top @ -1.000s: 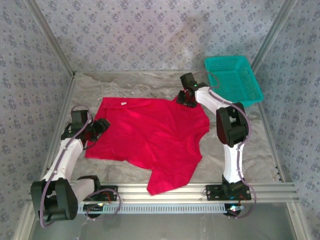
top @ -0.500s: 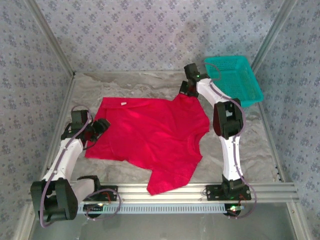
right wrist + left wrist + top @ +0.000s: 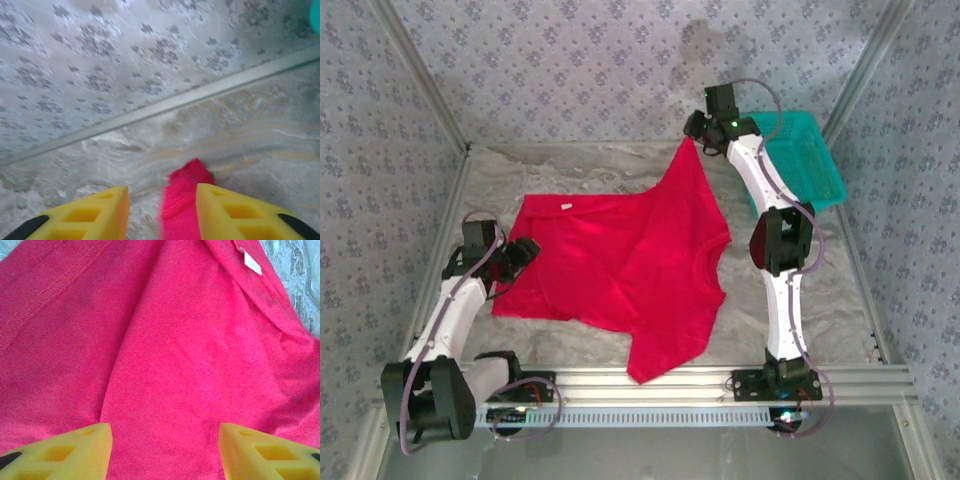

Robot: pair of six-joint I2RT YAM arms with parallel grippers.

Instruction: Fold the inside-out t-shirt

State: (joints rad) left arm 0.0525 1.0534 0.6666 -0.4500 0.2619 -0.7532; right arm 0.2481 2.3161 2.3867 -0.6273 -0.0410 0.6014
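The bright red t-shirt point(image 3: 620, 260) lies spread over the middle of the table, its white side-seam tag point(image 3: 565, 207) near the back left edge. My right gripper point(image 3: 695, 140) is raised at the back and holds the shirt's right sleeve corner, so that part hangs up off the table in a peak. In the right wrist view a red cloth strip point(image 3: 182, 200) is pinched against the right finger of my right gripper point(image 3: 161, 210). My left gripper point(image 3: 527, 250) rests at the shirt's left edge. In the left wrist view it point(image 3: 165, 450) is open over flat red cloth, with the tag point(image 3: 251, 262) ahead.
A teal mesh basket point(image 3: 810, 150) stands at the back right, just behind the right arm. Patterned walls enclose the table on three sides, and a metal rail point(image 3: 720, 380) runs along the near edge. Bare marbled table point(image 3: 830, 290) lies to the right of the shirt.
The right gripper has risen and moved back and to the right, pulling the shirt's right corner up off the table. The shirt's right side has drawn in. The left arm has stayed still.
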